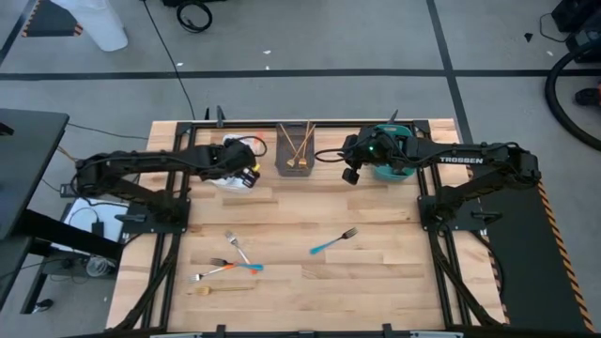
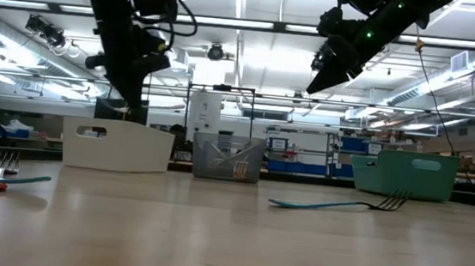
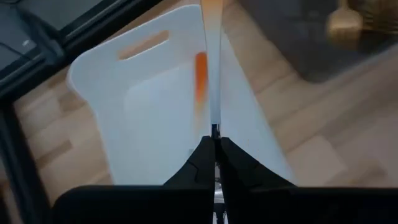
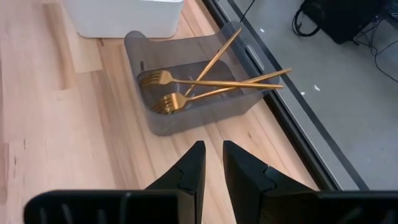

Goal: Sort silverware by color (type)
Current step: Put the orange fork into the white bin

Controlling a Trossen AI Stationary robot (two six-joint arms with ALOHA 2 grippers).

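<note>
My left gripper (image 3: 215, 140) hangs over the white bin (image 1: 228, 161) at the table's far side, shut on a slim utensil (image 3: 214, 93) with an orange handle. A blurred orange piece (image 3: 200, 81) shows inside that bin. My right gripper (image 4: 213, 149) hovers between the grey bin (image 1: 294, 155) and the teal bin (image 1: 392, 161), with a narrow gap between its fingers and nothing in them. Gold forks (image 4: 205, 84) lean on the grey bin's wall. A blue-handled fork (image 1: 335, 242) lies flat mid-table. A small cluster of orange and blue utensils (image 1: 230, 265) and a gold one (image 1: 219, 289) lie near the front. My left gripper pinches the utensil by its silver end (image 3: 215, 127) between the two fingertips. The utensil runs straight on ahead of the fingers, and its orange handle (image 3: 211, 15) points away from them. It is lifted clear, over the inside of the white bin (image 3: 155, 106).
The three bins stand in a row along the far edge, white on the left, grey in the middle and teal (image 2: 406, 174) on the right. Black frame rails (image 1: 432, 235) run down both sides of the table. Bare wood lies between the bins and the loose utensils.
</note>
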